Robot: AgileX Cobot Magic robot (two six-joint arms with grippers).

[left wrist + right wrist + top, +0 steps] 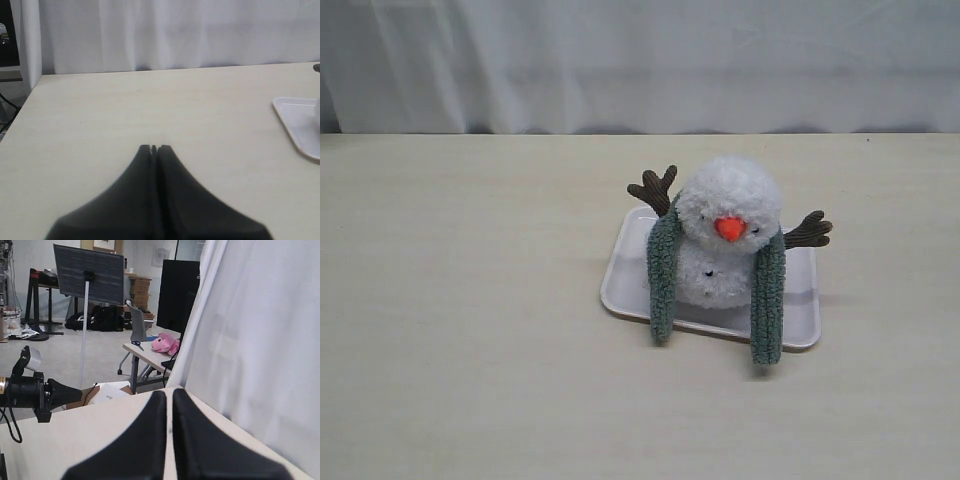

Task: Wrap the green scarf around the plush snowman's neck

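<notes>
The plush snowman (728, 195) is seen upright on a white tray (620, 288), set a little toward 3 o'clock from the middle of the desk (470, 360) in the exterior view. The green scarf (767, 295) is draped behind the neck (705, 246). Its two ends are hung down the front toward 6 o'clock, one at the snowman's 8 o'clock and the other, reaching lower, at 5 o'clock. Both are laid over the tray's near rim. The ends are not crossed, so the wrap is judged unfinished.

No arm is seen in the exterior view. The left end effector (154, 148) is closed on nothing above bare desk, well apart from the tray. The right end effector (169, 395) is likewise closed and empty, and is aimed away from the snowman.

Because the scarf is only draped, it could be dragged clean off the neck if one end were pulled alone. The light plush could also be toppled, or the tray shifted, by a tug or a careless approach.
</notes>
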